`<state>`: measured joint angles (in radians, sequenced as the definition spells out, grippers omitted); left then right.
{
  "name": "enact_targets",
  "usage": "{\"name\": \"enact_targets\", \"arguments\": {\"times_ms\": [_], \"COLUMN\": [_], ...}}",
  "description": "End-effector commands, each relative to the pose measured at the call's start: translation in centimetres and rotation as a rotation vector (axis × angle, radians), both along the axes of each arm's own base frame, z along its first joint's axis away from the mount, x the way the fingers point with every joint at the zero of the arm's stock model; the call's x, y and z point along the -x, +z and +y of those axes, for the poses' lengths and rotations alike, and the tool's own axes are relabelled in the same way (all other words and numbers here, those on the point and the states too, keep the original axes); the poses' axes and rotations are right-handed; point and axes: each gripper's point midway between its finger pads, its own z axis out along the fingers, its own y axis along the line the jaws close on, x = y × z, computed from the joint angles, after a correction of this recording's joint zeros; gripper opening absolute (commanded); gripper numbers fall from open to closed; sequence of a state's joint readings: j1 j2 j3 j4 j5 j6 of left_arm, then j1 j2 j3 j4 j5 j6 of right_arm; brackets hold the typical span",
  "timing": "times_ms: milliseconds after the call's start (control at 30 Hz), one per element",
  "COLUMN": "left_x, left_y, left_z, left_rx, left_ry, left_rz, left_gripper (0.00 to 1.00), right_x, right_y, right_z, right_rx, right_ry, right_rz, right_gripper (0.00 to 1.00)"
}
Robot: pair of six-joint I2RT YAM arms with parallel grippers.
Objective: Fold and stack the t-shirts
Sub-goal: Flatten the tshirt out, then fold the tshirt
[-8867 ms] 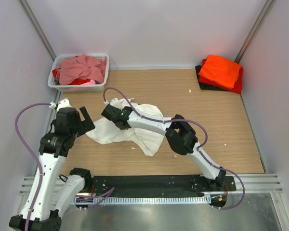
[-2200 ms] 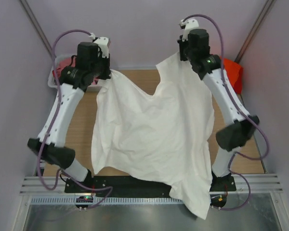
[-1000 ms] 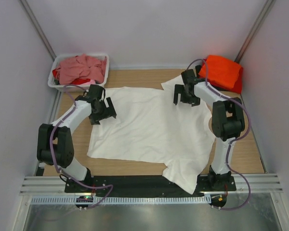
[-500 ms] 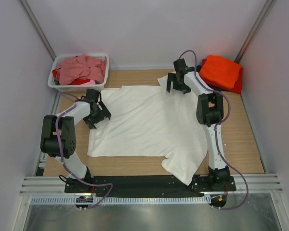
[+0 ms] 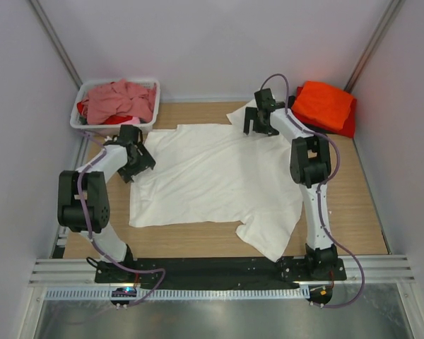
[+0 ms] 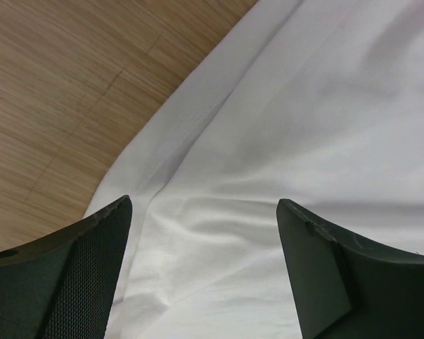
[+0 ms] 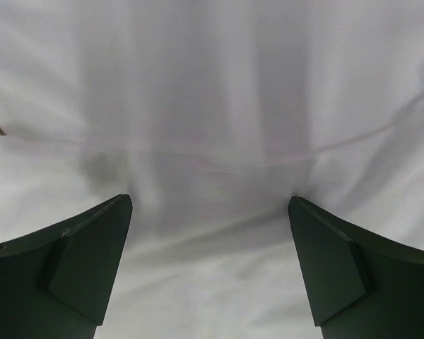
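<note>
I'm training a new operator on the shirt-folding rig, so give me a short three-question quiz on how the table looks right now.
1. True or false: the white t-shirt lies bunched in a heap.
2. Which shirt tops the stack in the far right corner? A black, B orange, C white.
3. Fill in: both arms' jaws stand ____ over the white t-shirt.
Key: 1 false, it is spread flat on the table. 2 B, the orange t-shirt. 3 open.
</note>
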<state>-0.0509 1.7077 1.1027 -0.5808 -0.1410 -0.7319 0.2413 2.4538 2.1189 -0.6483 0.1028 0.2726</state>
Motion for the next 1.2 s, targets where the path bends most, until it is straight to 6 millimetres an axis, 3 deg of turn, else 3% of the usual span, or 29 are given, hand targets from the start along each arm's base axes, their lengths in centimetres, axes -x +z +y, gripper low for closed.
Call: {"name": "enact_targets", "arguments": {"times_ms": [0, 100, 133, 200, 233, 267, 300, 333, 367, 400, 433, 467, 500, 533, 567, 600, 633, 700, 833, 1000, 1167], "left_x": [-0.9, -0.4, 0.1, 1.4, 2.3, 3.0, 3.7, 5.2, 6.0, 6.8, 7.7, 9.3, 10.2, 10.8, 12.0, 12.4, 12.8, 14.1, 15.4, 15.8, 15.8], "left_y": [4.0, 5.9, 7.0, 7.7, 8.3, 8.2, 8.3, 7.3, 8.1, 8.1, 7.8, 7.4, 7.1, 7.0, 6.3, 6.1, 5.7, 4.3, 2.8, 1.5, 0.2], "left_z": [0.9, -0.7, -2.2, -3.1, -4.1, -4.6, -5.5, -5.4, -5.3, -5.2, -4.7, -4.3, -4.1, -4.2, -4.1, -4.2, -4.2, -4.0, -3.5, -1.9, -0.9], "left_rx": [-0.090, -0.166, -0.185, -0.186, -0.148, -0.111, -0.056, -0.048, -0.033, -0.028, -0.033, -0.026, -0.021, 0.007, 0.021, 0.039, 0.051, 0.061, 0.053, -0.014, -0.080], "left_ry": [-0.018, -0.095, -0.140, -0.152, -0.165, -0.167, -0.177, -0.183, -0.185, -0.182, -0.164, -0.150, -0.136, -0.099, -0.086, -0.077, -0.064, -0.041, -0.001, 0.093, 0.119], "left_rz": [-0.082, -0.101, -0.124, -0.120, -0.140, -0.141, -0.149, -0.122, -0.153, -0.154, -0.151, -0.152, -0.148, -0.154, -0.152, -0.155, -0.152, -0.127, -0.098, -0.084, -0.046], "left_gripper": [0.84, 0.84, 0.84, 0.85, 0.86, 0.85, 0.85, 0.85, 0.85, 0.86, 0.86, 0.86, 0.86, 0.86, 0.85, 0.84, 0.84, 0.81, 0.74, 0.70, 0.70], "right_x": [5.7, 5.8, 5.5, 5.6, 6.2, 6.8, 7.5, 9.1, 10.6, 11.8, 14.2, 15.8, 17.2, 20.1, 21.7, 23.0, 25.3, 27.9, 32.7, 35.5, 36.1], "right_y": [-3.9, 0.5, 3.8, 7.0, 8.3, 11.7, 13.3, 12.8, 16.1, 16.5, 14.2, 14.3, 16.4, 13.4, 13.0, 14.6, 11.8, 11.1, 9.5, 8.4, 8.5], "right_z": [-3.9, -4.5, -4.4, -4.4, -4.2, -4.2, -4.1, -4.4, -4.5, -4.6, -4.7, -4.3, -4.0, -3.9, -2.8, -2.1, -1.9, 0.2, 1.7, 0.0, -1.1], "right_rx": [0.141, 0.173, 0.159, 0.144, 0.131, 0.107, 0.090, 0.085, 0.055, 0.039, 0.025, 0.005, -0.040, -0.053, -0.087, -0.145, -0.171, -0.225, -0.322, -0.334, -0.293], "right_ry": [-0.084, -0.070, -0.071, -0.069, -0.066, -0.072, -0.080, -0.091, -0.100, -0.111, -0.137, -0.136, -0.146, -0.160, -0.145, -0.140, -0.176, -0.136, -0.136, -0.191, -0.183], "right_rz": [0.186, 0.124, 0.064, 0.008, -0.012, -0.073, -0.100, -0.082, -0.147, -0.154, -0.104, -0.112, -0.184, -0.129, -0.132, -0.201, -0.148, -0.150, -0.122, -0.111, -0.120], "right_gripper": [1.00, 1.00, 1.00, 1.00, 1.00, 1.00, 1.00, 1.00, 1.00, 1.00, 1.00, 1.00, 1.00, 1.00, 1.00, 1.00, 1.00, 1.00, 1.00, 1.00, 1.00]}}
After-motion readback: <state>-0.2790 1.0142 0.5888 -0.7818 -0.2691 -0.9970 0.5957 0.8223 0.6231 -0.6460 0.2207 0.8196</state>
